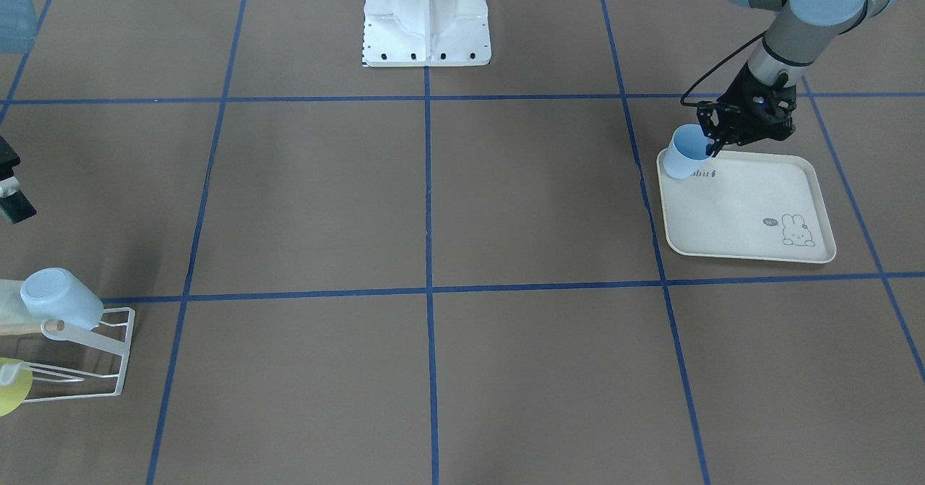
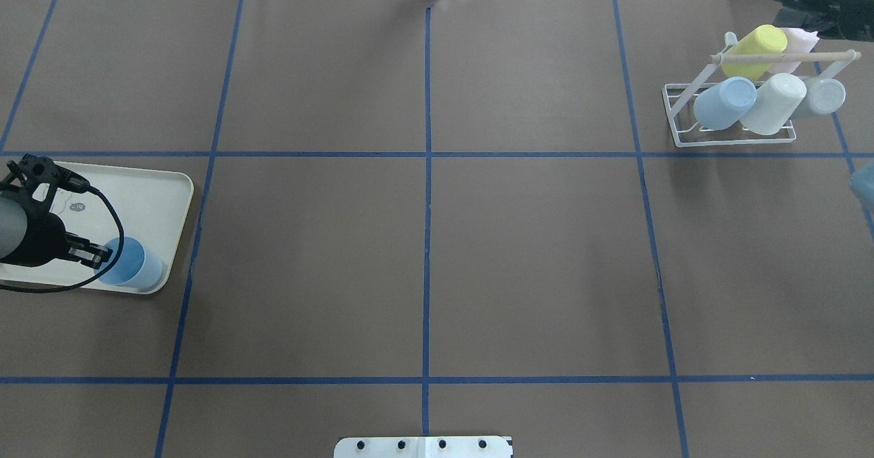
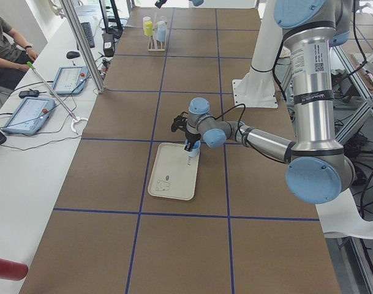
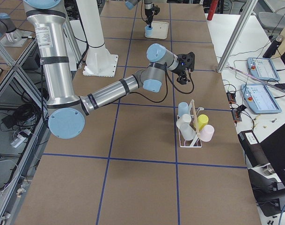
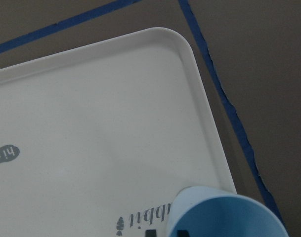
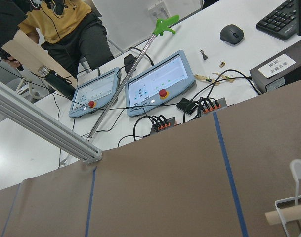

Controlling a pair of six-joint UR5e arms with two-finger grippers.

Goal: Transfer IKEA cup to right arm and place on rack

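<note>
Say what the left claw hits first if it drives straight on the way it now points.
The blue cup. The left claw points down at the cup's rim, with its tips already at the wall. Whether it touches the cup is unclear. Directly below the cup lies the cream tray.

Two robot arms, left arm (image 3: pixel 266 138) and right arm (image 4: pixel 109 91); one cream tray (image 2: pixel 150 198); one white wire rack (image 2: pixel 785 56); six cups: one blue cup (image 2: pixel 136 263) on the tray; five on the rack, yellow cup (image 2: pixel 754 52), pink cup (image 2: pixel 800 40), pale blue cup (image 2: pixel 724 104), white cup (image 2: pixel 773 103), grey cup (image 2: pixel 824 96)
</note>
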